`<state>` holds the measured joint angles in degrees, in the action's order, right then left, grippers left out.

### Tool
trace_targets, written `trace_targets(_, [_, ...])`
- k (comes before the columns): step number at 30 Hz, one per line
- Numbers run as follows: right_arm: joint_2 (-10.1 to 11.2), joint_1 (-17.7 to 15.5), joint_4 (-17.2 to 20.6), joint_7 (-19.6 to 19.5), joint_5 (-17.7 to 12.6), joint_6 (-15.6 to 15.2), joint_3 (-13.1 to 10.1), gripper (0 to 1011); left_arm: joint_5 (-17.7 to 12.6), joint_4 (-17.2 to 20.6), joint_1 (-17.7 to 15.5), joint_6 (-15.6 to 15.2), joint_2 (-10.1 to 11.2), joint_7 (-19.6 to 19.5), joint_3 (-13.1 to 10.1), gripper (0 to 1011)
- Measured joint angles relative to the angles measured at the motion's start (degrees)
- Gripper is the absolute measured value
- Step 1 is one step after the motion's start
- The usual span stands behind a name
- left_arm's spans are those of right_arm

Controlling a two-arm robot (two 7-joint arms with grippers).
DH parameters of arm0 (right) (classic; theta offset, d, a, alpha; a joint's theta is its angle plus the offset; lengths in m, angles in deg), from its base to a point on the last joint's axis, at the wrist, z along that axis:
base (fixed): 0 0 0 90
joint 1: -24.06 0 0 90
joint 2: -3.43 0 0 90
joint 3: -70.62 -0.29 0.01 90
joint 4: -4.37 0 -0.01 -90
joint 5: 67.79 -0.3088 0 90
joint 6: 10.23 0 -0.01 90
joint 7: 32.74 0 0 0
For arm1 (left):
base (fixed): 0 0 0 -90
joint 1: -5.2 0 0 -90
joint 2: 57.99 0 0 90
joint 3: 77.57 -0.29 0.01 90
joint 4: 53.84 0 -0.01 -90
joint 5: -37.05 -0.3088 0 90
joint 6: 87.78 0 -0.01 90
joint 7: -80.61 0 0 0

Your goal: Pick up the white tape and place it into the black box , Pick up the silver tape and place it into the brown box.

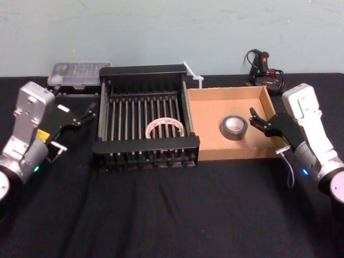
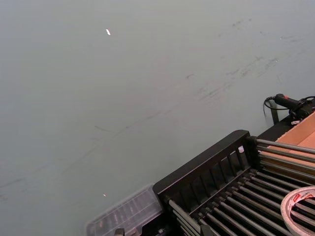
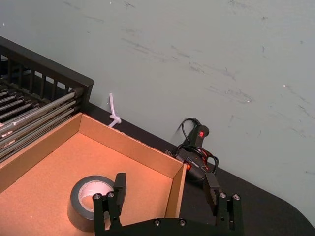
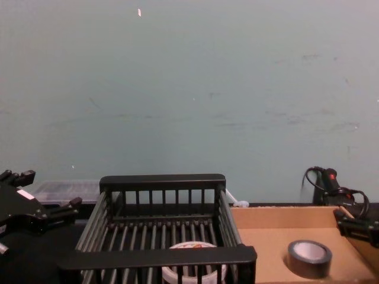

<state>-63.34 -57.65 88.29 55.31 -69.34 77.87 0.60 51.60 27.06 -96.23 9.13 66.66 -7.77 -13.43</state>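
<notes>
The white tape lies flat on the slatted floor of the black box, toward its front right, also seen in the chest view and the left wrist view. Beside it, the silver tape lies flat inside the brown box, near its right half. My left gripper hovers open and empty just left of the black box. Over the brown box's right wall my right gripper is open, empty, close beside the silver tape.
A clear plastic case sits behind the black box at the back left. A black glue gun with cable and a white zip tie lie at the back near the wall. Black cloth covers the table front.
</notes>
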Motion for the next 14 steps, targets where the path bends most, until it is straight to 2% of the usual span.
trace_targets(14, [0.0,0.0,0.0,0.0,0.0,0.0,0.0,1002,0.0,0.0,0.0,0.0,0.0,0.0,0.0,1001])
